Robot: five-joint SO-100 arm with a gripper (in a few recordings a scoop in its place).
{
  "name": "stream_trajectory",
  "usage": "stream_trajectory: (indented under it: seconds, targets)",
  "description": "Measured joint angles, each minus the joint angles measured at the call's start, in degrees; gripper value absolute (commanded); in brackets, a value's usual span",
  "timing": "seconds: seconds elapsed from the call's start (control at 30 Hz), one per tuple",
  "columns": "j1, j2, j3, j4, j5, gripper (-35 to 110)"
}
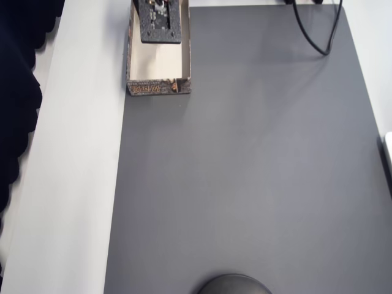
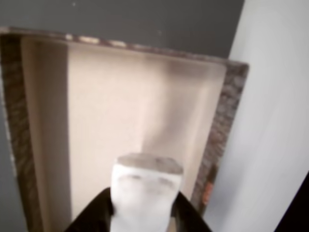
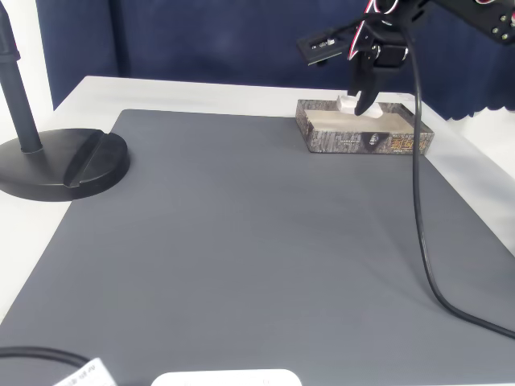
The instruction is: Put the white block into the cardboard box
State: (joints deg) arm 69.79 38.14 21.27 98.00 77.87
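- We see a grey mat (image 3: 241,233) covering most of the white surface (image 3: 201,92); a black stand base (image 3: 64,165) sits at the left of the fixed view.
- The cardboard box (image 3: 366,142) lies at the mat's far edge, cream interior open upward.
- The fingers (image 3: 364,103) hang over the box interior, closed on the white block (image 2: 145,191).
- In the wrist view we see the block held between both fingers, above the box floor (image 2: 120,111).
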Motion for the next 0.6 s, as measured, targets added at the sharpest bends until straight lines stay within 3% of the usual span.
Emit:
stream_trajectory:
  seconds: [0.6]
  targets:
    - [0.1, -7.5, -3.9, 0.0, 2.4, 4]
